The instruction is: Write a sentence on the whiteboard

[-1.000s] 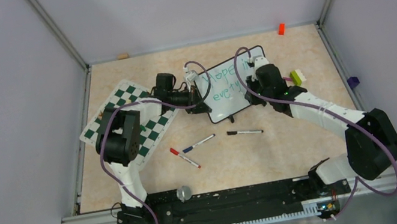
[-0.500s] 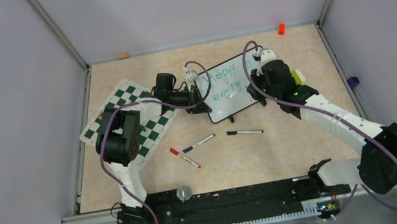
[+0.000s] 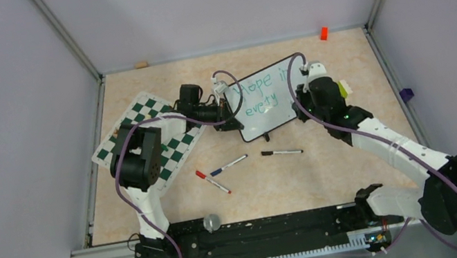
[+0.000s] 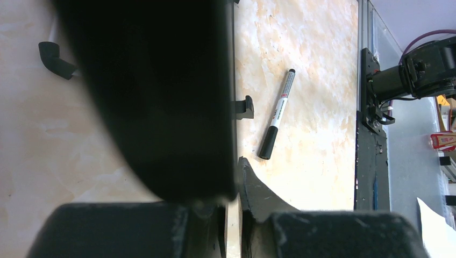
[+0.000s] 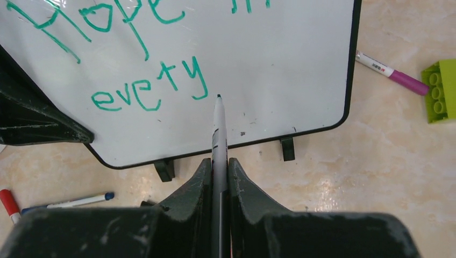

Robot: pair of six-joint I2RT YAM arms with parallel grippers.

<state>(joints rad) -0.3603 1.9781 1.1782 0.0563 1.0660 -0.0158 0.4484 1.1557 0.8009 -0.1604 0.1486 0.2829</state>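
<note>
Small white rectangular whiteboard with thin black frame (image 3: pixel 277 112) sits mid-table at the far side, propped on its 2 small black feet (image 5: pixel 287 149), face tilted up toward the arms. Its long axis runs left-right, with the right end swung a bit farther away.

The green handwritten sentence (image 3: pixel 259 96) reads "Hope in" on line 1 and "evety" on line 2. The lower strip is blank, so I'd judge 1 line is left to write.

Left gripper (image 3: pixel 230 111): jaws nearly together, pinched on the board's left frame edge. Right gripper (image 5: pixel 218 166): clamped on a slim white green-tipped marker (image 5: pixel 217 126). The barrel points straight out from the wrist at the board, tip just below-right of the "y". You can't tell whether the tip touches.

Handling, my guess:
- The board is light, stiff and slick-faced, and those feet look likely to skid or tip under pen pressure.
- Hold it by the frame edge only. Fingers on the face would smear wet ink.
- The marker is light and rigid, so the mid-barrel grip looks right.

4 loose markers lie near the board: black-capped (image 3: pixel 282 152), blue (image 3: pixel 228 165), red and purple (image 3: pixel 212 182). A green-and-white chessboard mat (image 3: pixel 177 153) lies to the left.
</note>
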